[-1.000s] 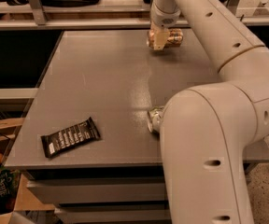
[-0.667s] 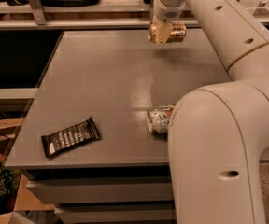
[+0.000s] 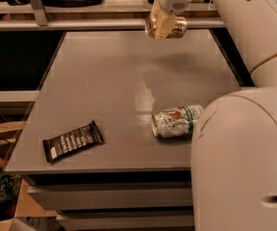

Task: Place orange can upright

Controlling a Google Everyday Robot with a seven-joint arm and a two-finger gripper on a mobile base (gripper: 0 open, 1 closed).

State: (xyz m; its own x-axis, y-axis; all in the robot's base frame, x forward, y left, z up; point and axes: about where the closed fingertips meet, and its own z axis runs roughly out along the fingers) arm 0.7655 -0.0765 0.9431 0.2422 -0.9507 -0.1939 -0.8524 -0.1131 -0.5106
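My gripper (image 3: pixel 164 27) hangs over the far edge of the grey table (image 3: pixel 105 81), at the top middle of the camera view. It is shut on the orange can (image 3: pixel 177 27), a small copper-orange metallic can held on its side above the table surface. The can shows on both sides of the fingers (image 3: pixel 158 25). My white arm runs down the right side and fills the lower right corner.
A white can with a green band and orange fruit picture (image 3: pixel 176 121) lies on its side near the table's front right, partly behind my arm. A dark snack bar wrapper (image 3: pixel 72 141) lies near the front left. A shelf rail (image 3: pixel 81 24) runs behind the table.
My gripper has risen with the orange can and moved toward the far edge. The arm has shifted right, uncovering more of the white can.
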